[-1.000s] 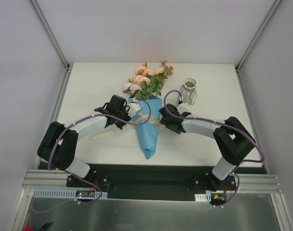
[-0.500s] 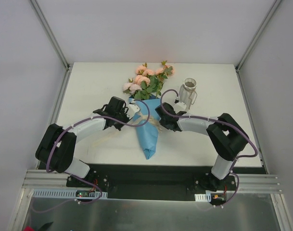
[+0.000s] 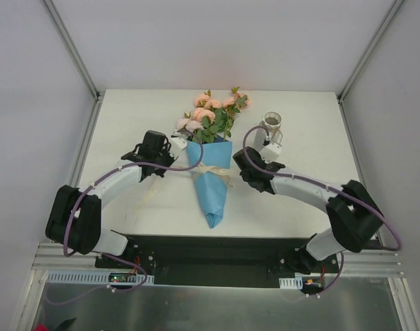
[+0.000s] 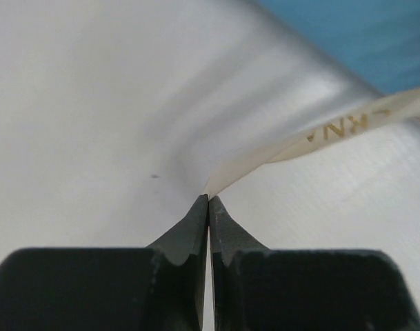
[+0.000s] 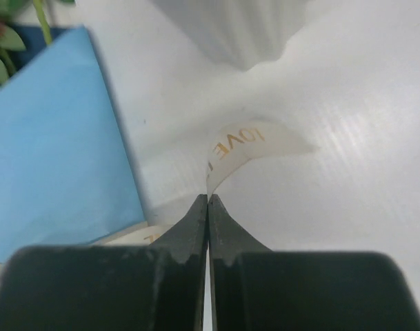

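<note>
— Where is the work found?

— On the bench (image 3: pixel 127 117), midway between its side edges, the bouquet (image 3: pixel 211 183) is laid in its blue wrap. The blooms are turned toward the far edge and the wrap's point toward the near edge. A cream ribbon (image 3: pixel 208 169) is looped across the wrap, and a small vase (image 3: pixel 270 127) is stood toward the far right corner.

— How should the ribbon be handled?

— It is probably best drawn outward evenly from both ends, low over the bench, so that the wrap is not dragged sideways. The right end should be steered wide of the vase.

— And the arms?

— Both are bent inward, with elbows pushed out toward the side edges. The left gripper (image 3: pixel 174 145) is set just left of the wrap. The right gripper (image 3: pixel 256 155) is set just right of it, near the vase. Both pairs of jaws are pressed fully together, with a ribbon end pinched at each tip.
</note>
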Controlling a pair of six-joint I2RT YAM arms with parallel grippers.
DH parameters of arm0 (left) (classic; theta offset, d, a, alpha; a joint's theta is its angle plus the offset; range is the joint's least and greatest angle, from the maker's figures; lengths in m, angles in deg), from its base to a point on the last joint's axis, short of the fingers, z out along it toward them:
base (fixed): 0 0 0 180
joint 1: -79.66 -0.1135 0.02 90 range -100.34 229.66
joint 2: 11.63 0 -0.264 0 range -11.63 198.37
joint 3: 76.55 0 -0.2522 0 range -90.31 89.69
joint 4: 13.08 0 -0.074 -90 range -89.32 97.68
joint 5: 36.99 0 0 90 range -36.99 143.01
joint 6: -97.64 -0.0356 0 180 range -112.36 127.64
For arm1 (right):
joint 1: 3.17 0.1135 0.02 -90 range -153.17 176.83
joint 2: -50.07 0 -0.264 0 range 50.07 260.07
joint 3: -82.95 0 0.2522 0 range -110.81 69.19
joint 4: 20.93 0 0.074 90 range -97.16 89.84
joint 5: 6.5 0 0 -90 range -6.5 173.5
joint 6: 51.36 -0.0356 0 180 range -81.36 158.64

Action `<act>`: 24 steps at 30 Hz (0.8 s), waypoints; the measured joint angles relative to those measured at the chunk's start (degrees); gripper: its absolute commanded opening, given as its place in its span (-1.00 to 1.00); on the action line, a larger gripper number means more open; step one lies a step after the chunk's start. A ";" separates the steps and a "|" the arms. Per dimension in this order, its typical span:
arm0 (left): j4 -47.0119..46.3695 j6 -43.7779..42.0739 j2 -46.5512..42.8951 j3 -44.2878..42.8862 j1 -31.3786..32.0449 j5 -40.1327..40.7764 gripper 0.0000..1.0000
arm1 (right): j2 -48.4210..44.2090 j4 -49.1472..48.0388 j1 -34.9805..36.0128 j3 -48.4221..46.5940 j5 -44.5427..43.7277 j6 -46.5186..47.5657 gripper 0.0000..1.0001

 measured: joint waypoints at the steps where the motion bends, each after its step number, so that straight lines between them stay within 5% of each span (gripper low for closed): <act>1: 0.04 0.15 -0.22 -0.48 -1.62 0.42 -1.00 | -2.95 0.44 -0.15 1.11 -1.33 0.35 -0.97; 8: 0.07 1.01 -1.92 -2.38 -12.22 5.18 -1.00 | -19.15 4.52 -4.17 8.24 -8.63 2.03 -0.97; 23: 0.68 3.67 -3.48 -2.40 -23.08 19.80 -1.00 | -31.98 17.00 -16.35 11.32 -17.29 7.76 -0.96; 24: 0.68 3.93 -3.48 -2.43 -24.22 20.59 -1.00 | -32.50 17.66 -16.65 10.93 -17.88 8.20 -0.68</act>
